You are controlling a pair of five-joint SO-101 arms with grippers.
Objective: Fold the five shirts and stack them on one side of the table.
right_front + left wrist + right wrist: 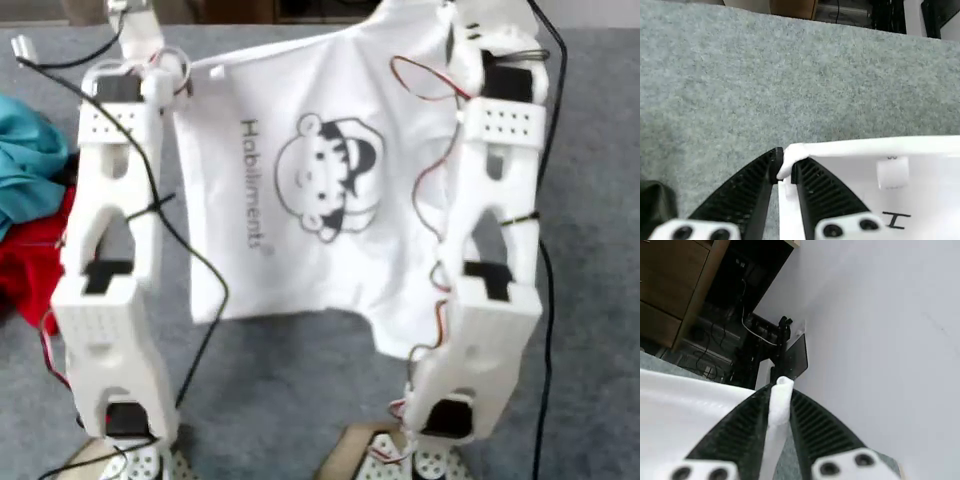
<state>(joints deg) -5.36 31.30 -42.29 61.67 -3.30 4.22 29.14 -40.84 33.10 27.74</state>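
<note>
Over the table point(300, 400), left claw point(785, 167) and right claw point(780, 390) each pinch the white shirt point(290, 270), arms outstretched.

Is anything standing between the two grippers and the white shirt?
Nothing visible does. The left gripper and the right gripper are each shut on an edge of the white shirt, over the grey table. The teal cloth and red cloth lie off to one side.

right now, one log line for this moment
left tool: shut on white shirt corner | right tool: shut on white shirt | shirt spread between tools | teal shirt, red shirt heaped aside
</note>
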